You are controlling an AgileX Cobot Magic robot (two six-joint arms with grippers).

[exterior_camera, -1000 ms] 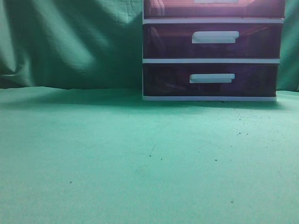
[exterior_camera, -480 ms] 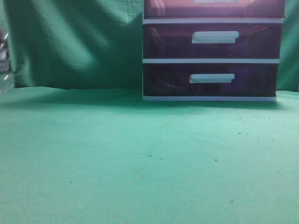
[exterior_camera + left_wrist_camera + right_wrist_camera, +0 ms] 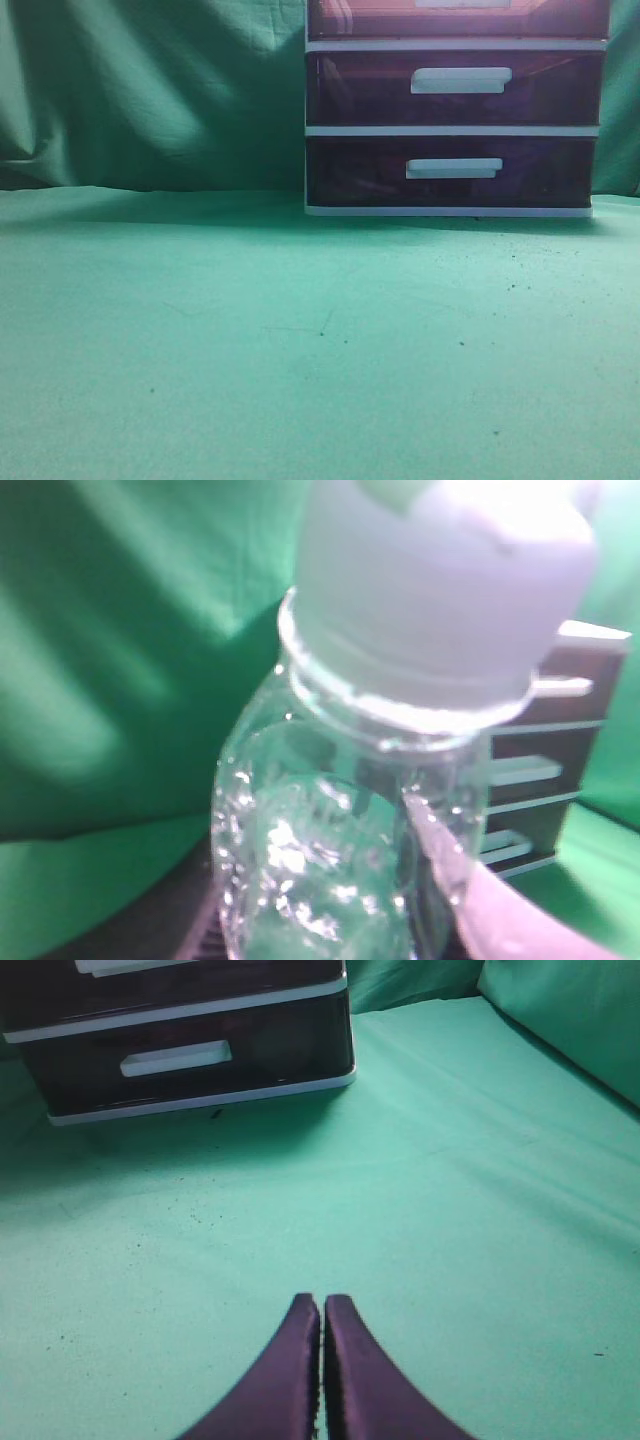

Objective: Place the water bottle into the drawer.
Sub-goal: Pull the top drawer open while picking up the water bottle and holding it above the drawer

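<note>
Holding the water bottle (image 3: 340,860) in my left tool (image 3: 330,920), I judged the shut drawer (image 3: 458,18) ahead needed my empty, pinched-together right tool (image 3: 322,1360) first.

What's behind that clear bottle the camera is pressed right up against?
Behind the water bottle hangs green cloth, and to its right the drawer unit shows white handles. The bottle and its white cap cover the rest of the unit, including most of its front.

The clear water bottle (image 3: 330,850) with a white cap fills the left wrist view, upright. The reddish-purple top drawer (image 3: 458,18) sits closed.
</note>
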